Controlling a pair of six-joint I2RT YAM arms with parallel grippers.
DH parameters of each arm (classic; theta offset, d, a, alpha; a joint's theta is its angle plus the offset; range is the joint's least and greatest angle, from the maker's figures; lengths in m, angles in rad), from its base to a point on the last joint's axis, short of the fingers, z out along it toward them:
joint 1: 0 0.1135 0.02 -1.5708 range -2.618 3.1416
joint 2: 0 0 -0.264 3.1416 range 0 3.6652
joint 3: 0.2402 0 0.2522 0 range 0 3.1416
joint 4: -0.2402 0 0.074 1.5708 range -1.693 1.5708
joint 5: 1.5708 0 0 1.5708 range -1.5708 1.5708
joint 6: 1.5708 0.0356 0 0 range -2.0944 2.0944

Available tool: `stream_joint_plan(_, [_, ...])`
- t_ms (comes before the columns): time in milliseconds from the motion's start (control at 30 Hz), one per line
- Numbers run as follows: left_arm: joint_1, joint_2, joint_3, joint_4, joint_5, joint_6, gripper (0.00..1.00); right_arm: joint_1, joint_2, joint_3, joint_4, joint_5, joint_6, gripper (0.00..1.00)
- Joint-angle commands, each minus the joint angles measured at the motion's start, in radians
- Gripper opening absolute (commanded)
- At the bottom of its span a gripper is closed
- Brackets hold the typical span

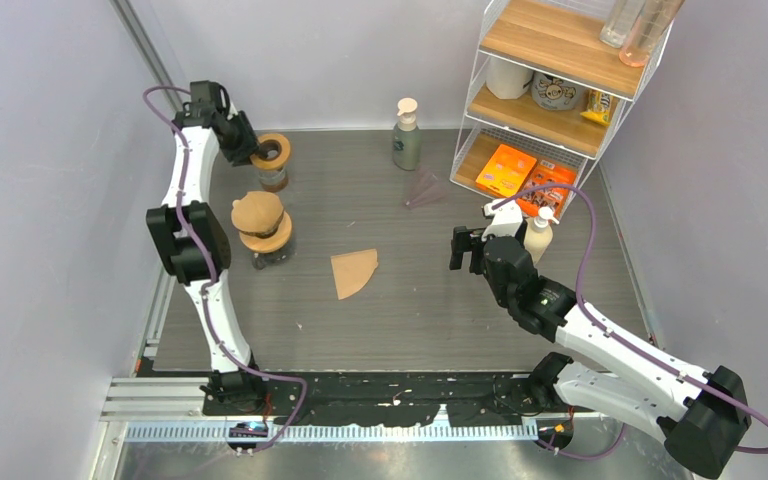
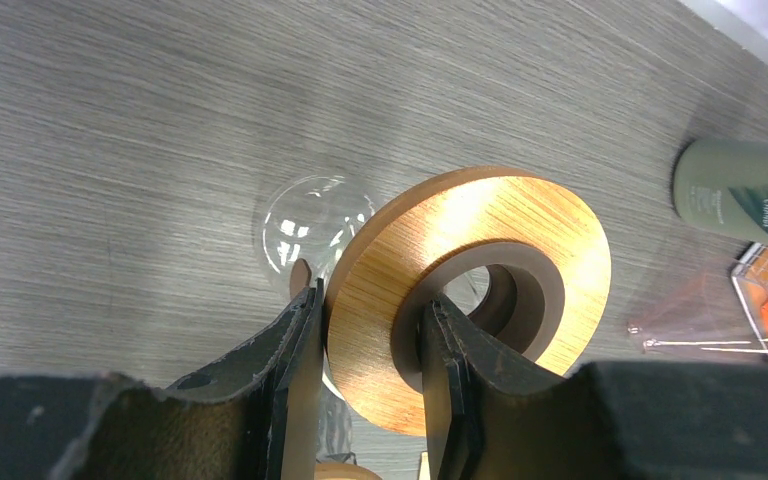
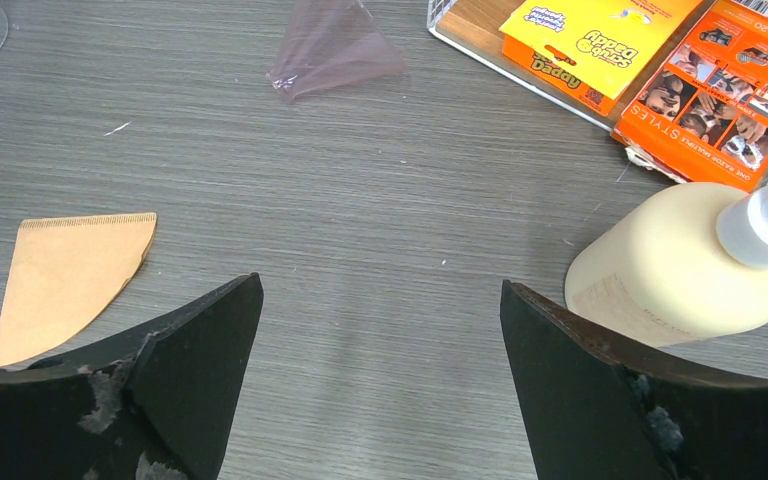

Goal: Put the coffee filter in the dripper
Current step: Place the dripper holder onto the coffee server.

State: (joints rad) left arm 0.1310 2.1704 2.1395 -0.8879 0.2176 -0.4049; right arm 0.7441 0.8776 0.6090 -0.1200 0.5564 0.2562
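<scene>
Right wrist cam: right gripper [image 3: 380,285] is hanging w/ jaws spread wide, empty; coffee filter [image 3: 70,275] is lying flat off to its left, narrow tip toward near edge. Left gripper [image 2: 370,300] is clamping dripper [image 2: 480,230] collar back-left, so right gripper's nearer.

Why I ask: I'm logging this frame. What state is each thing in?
Dripper, upright, no filter inside.
Left hand, shut on the dripper's wooden collar.
Coffee filter, lying flat, folded.
Right hand, open, empty.
Cream bottle, upright.
</scene>
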Motion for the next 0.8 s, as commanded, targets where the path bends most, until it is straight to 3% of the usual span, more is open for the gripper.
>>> stream_joint_plan(0, [0.006, -0.103, -0.015, 0.074, 0.032, -0.039, 0.19, -0.003, -0.007, 0.012, 0.044, 0.018, -0.009, 0.95])
stream_joint_plan(500, [0.011, -0.059, -0.003, 0.019, -0.040, -0.012, 0.21, -0.003, -0.005, 0.013, 0.040, 0.025, -0.012, 0.95])
stream_joint_plan(767, [0.011, -0.014, 0.022, 0.000, 0.007, 0.004, 0.24, -0.004, 0.008, 0.018, 0.040, 0.025, -0.014, 0.95])
